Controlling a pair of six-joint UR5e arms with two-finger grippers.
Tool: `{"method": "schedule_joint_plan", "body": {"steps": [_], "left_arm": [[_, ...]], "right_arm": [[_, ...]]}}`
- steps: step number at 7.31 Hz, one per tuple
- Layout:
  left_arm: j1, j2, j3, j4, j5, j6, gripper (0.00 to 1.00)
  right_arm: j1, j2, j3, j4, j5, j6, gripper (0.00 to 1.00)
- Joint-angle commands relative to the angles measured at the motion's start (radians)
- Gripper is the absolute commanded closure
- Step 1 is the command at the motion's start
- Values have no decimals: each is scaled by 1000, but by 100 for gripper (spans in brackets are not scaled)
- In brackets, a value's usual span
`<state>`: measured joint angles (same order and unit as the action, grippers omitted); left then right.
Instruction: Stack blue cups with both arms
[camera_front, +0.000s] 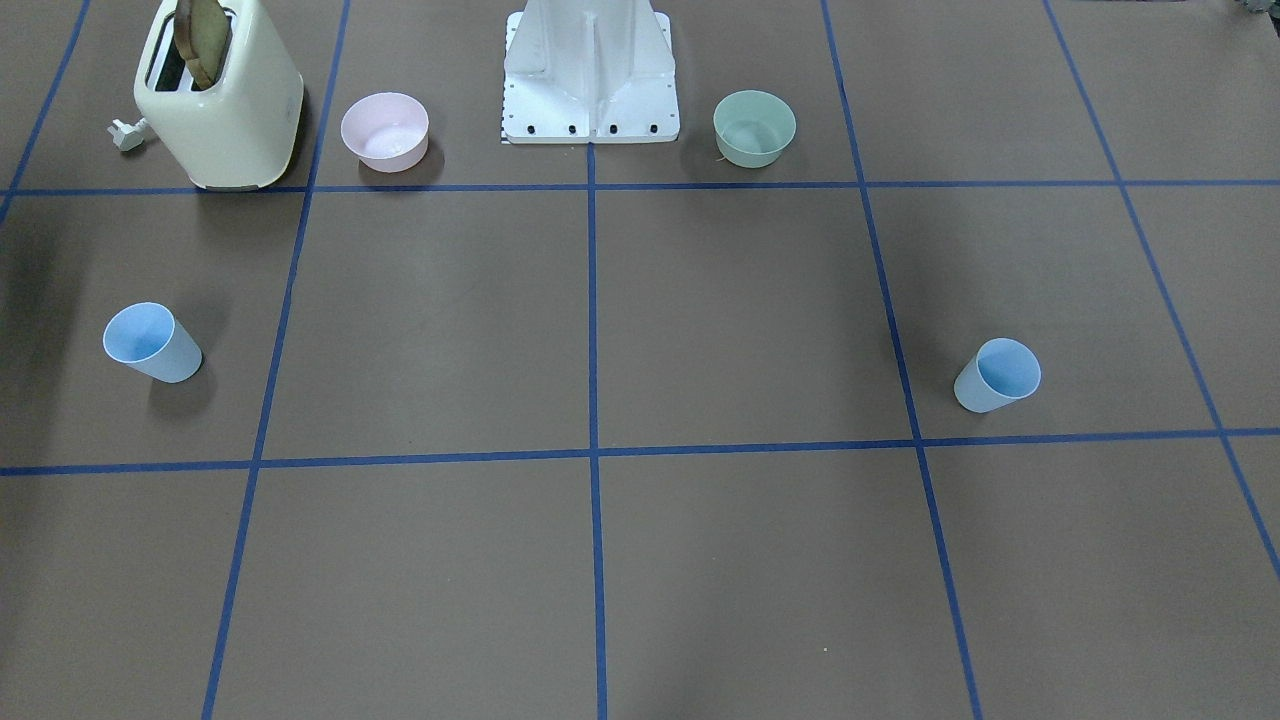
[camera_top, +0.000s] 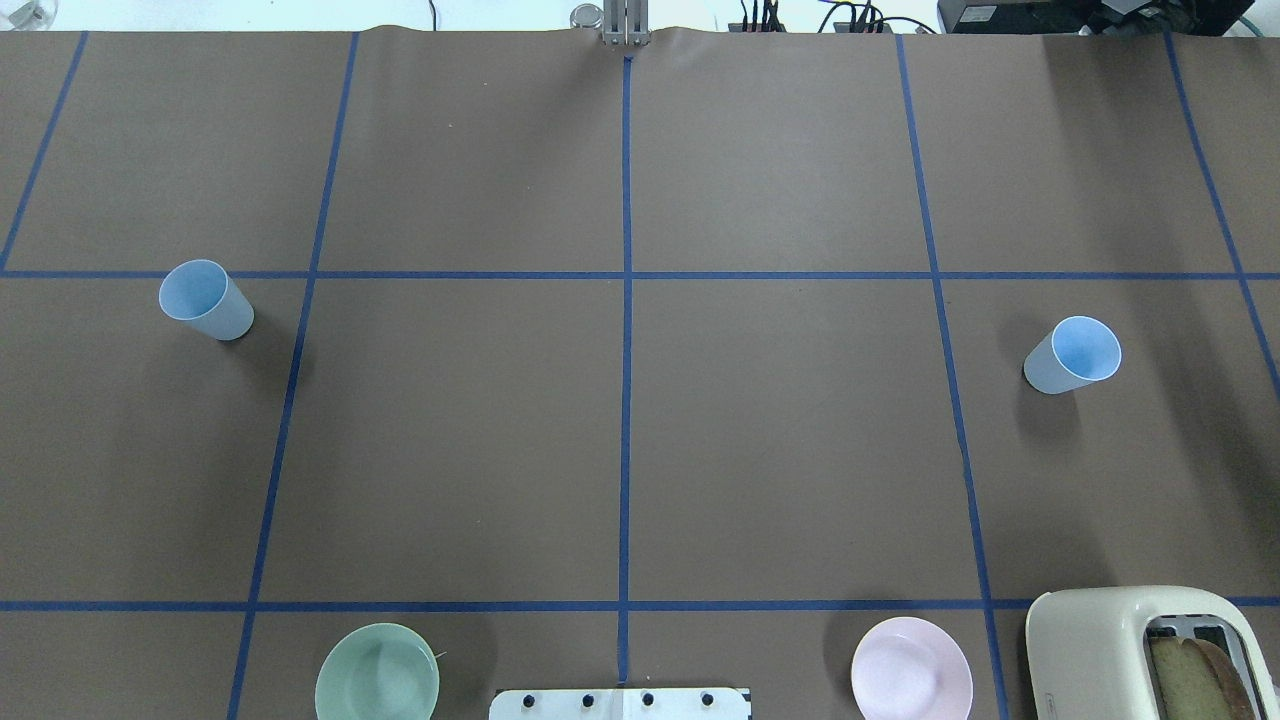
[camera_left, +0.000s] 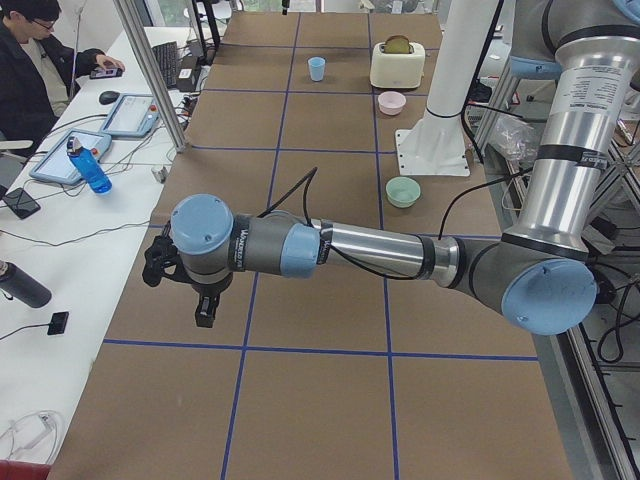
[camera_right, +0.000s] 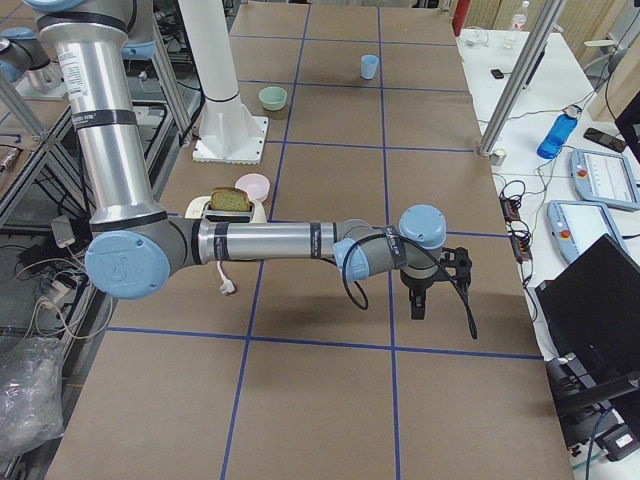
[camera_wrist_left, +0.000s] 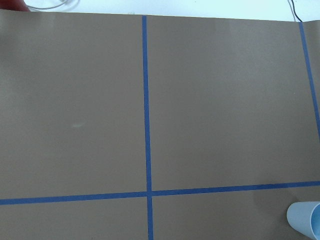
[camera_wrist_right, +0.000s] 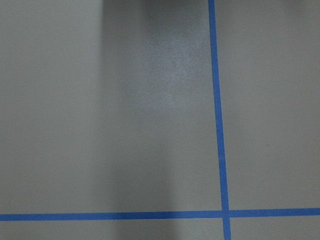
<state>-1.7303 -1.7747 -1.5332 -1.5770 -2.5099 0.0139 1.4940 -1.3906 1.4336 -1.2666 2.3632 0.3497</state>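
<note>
Two pale-blue cups stand upright and far apart on the brown table. One cup (camera_top: 205, 300) is on my left side (camera_front: 997, 375), and its edge shows at the bottom right of the left wrist view (camera_wrist_left: 306, 225). The other cup (camera_top: 1072, 355) is on my right side (camera_front: 150, 343). Neither arm shows in the overhead or front views. My left gripper (camera_left: 204, 310) hangs above the table's near end in the exterior left view. My right gripper (camera_right: 415, 300) hangs above the table in the exterior right view. I cannot tell whether either is open or shut. Neither holds anything that I can see.
A cream toaster (camera_front: 220, 100) with a slice of bread, a pink bowl (camera_front: 385, 130) and a green bowl (camera_front: 754, 127) stand beside the white base stand (camera_front: 590, 70). Blue tape lines grid the table. An operator (camera_left: 40, 60) sits at a side desk.
</note>
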Motion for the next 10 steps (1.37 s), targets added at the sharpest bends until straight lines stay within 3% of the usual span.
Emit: {"method": "schedule_joint_plan", "body": {"steps": [1,4,5,6,7,9,10], "left_arm": [[0,4,-13,-3,0,0,2],[23,-3,-68,-9,9,-108,2],[116,-15,-96,-11,44,-171,2],[211,-49,-99,-12,106,-208,2],[281,-92,-90,-11,130,-262,2],[391,-133,-85,-14,163,-354,3],[444,-143,-84,-26,169,-397,3]], "right_arm": [[0,2,1,1,1,5,0],[-23,42,46,12,7,23,0],[-24,29,73,4,58,88,0],[-76,-35,187,16,60,214,0],[-139,-66,279,18,0,289,0],[-269,-103,341,15,-31,371,0],[-346,-123,385,15,-107,437,0]]}}
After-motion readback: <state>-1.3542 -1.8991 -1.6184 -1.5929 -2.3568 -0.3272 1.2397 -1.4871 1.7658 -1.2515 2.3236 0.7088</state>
